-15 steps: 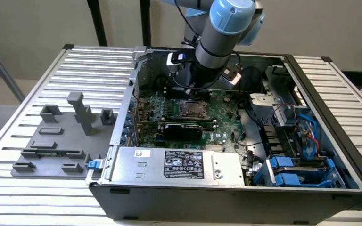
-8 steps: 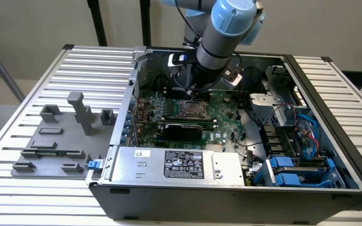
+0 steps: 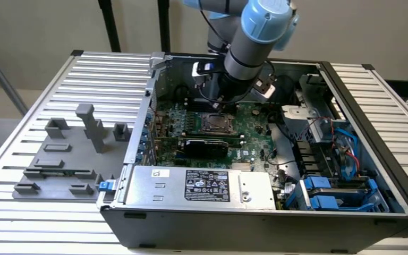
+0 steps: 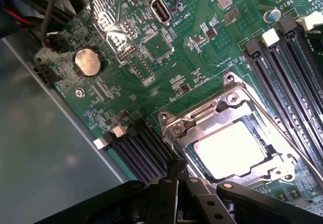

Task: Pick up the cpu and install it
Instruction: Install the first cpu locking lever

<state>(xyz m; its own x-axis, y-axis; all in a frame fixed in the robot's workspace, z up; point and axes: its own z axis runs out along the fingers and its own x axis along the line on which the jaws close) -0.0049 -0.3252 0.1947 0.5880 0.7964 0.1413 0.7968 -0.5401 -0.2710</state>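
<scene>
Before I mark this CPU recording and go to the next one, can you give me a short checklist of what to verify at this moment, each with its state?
1. Case open, motherboard exposed: ok.
2. cpu lying inside the socket frame, silvery top up: ok.
3. cpu fully flat and seated: cannot tell.
4. gripper shut, nothing seen between its fingers: ok.
5. gripper positioned over the socket, arm reaching down into the case: ok.
6. Socket frame latched down over the cpu: cannot tell.
</scene>
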